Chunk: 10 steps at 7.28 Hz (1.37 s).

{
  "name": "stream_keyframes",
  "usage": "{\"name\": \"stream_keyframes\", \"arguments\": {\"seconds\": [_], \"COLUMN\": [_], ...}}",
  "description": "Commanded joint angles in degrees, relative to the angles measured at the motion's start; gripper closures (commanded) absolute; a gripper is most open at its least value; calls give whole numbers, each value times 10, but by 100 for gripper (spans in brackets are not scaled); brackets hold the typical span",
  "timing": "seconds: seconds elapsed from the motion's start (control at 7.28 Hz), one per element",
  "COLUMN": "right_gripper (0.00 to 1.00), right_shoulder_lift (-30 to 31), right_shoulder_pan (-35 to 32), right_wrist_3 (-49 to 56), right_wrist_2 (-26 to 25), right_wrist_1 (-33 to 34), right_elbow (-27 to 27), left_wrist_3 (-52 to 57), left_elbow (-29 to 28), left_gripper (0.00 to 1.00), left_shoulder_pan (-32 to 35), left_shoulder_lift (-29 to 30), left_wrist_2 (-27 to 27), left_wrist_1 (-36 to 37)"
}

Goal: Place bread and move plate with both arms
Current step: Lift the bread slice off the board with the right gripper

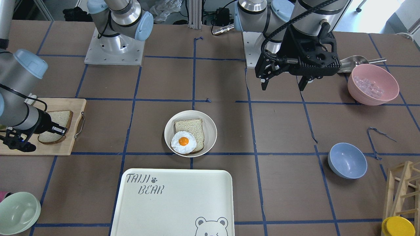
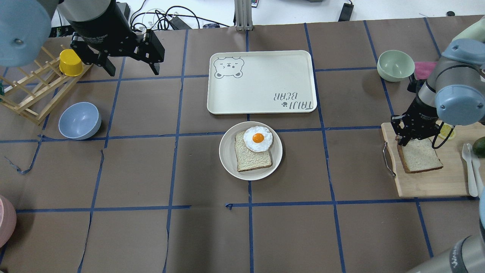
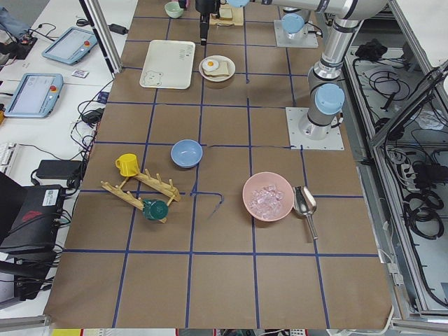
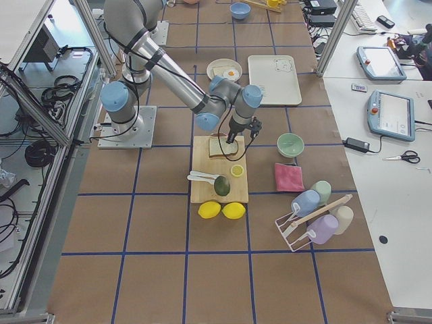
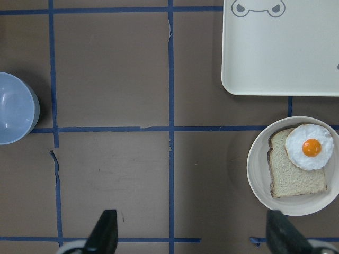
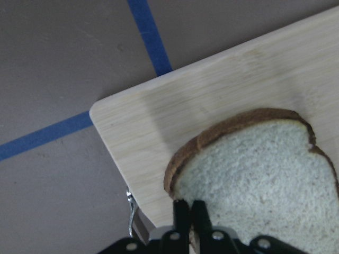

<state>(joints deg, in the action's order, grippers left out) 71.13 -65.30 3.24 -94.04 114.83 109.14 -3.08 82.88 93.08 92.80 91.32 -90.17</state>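
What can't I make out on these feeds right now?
- Right wrist view: whether the right gripper actually pinches the bread; it blocks the contact itself, at the frame's bottom edge.
- Front-facing view: the right gripper covers part of the bread.
- Exterior left view: the plate is too small for detail.

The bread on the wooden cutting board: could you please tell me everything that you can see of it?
The bread is one large slice, pale and speckled, with a dark brown crust and a rounded loaf-shaped top. It rests on the wooden cutting board, with nothing on top of it. The right gripper is at its crust edge, fingers nearly together, seemingly pinching the slice. I cannot tell whether that edge is lifted off the board.
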Motion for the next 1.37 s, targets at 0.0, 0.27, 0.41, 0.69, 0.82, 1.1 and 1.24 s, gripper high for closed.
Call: {"name": "stream_keyframes", "arguments": {"seconds": [0.0,0.27,0.41,0.69,0.82,1.1,1.24], "right_gripper": [100,100,100,100,100,100,100], "right_shoulder_lift": [21,23,29,37,37,37,36], "right_shoulder_pan": [0,-3,-4,-19,-54,-142,-202], "right_wrist_3": [-16,-19,-20,-72,-113,-233,-333], "right_wrist_2": [4,4,2,10,10,30,59], "right_wrist_1": [-63,-101,-123,-224,-273,-307,-306], "right_elbow": [-31,-63,-76,-150,-195,-238,-242], "left_wrist_3": [0,0,0,0,0,0,0], "left_elbow": [0,0,0,0,0,0,0], "left_gripper": [0,0,0,0,0,0,0], "left_shoulder_pan": [0,-1,-1,-1,-1,-1,-1], "left_shoulder_lift": [0,0,0,0,0,0,0], "left_wrist_2": [-1,-1,0,0,-1,0,0], "left_wrist_1": [0,0,0,0,0,0,0]}}
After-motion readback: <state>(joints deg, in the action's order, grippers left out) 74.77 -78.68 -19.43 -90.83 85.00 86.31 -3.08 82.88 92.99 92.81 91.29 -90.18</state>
